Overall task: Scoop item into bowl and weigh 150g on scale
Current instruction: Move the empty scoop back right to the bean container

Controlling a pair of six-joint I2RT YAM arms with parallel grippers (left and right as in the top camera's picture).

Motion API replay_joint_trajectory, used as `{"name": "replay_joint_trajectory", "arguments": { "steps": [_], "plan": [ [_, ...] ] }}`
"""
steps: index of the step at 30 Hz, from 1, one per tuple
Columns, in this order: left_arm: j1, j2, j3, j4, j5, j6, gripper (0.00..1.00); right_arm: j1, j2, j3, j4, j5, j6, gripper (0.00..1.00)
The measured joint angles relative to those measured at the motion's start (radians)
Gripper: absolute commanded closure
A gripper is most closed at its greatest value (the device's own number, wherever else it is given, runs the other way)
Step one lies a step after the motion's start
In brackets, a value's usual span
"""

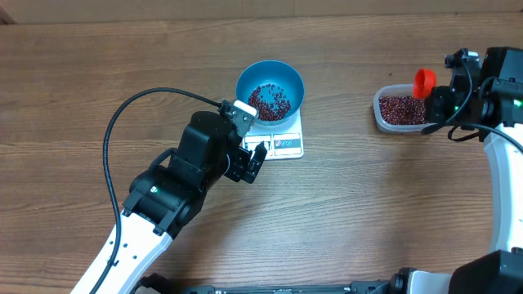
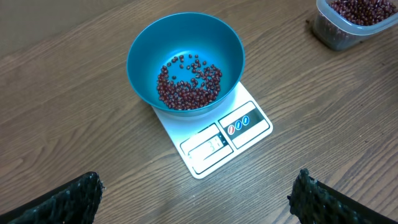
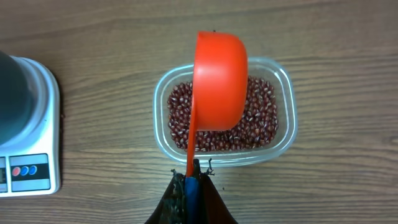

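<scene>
We see the left arm (image 1: 196, 155) built of blocky black housings that give way to a smooth white link (image 1: 122, 245) near its base. A thin black cable (image 1: 110, 143) loops off its left side, and a small white block (image 1: 243, 110) sits at the wrist. The left gripper (image 2: 198, 202) carries fingers (image 2: 71, 202) of black, pebbled rubber. The right arm (image 1: 500, 175) has the same white and black parts, with small green lights (image 1: 435, 104) and black wires (image 1: 454, 73) on top. The right gripper (image 3: 190, 186) has dark, rough-textured fingers (image 3: 174, 202) that narrow towards the tip

blue bowl (image 1: 270, 82), maroon beans (image 2: 188, 82), orange scoop (image 3: 219, 81)
</scene>
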Motion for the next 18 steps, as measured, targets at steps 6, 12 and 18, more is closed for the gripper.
{"name": "replay_joint_trajectory", "arguments": {
  "steps": [6,12,18],
  "plan": [
    [0.000,0.000,0.000,0.000,0.000,0.000,0.00,0.000,0.083,0.000,-0.013,0.033,0.016,0.96],
    [0.000,0.000,0.000,0.000,0.000,0.000,0.00,0.000,0.165,0.000,-0.014,0.073,0.027,0.96],
    [0.000,0.000,0.000,0.000,0.000,0.000,0.00,0.000,0.253,0.000,-0.008,0.114,0.027,0.96]
  ]
}}
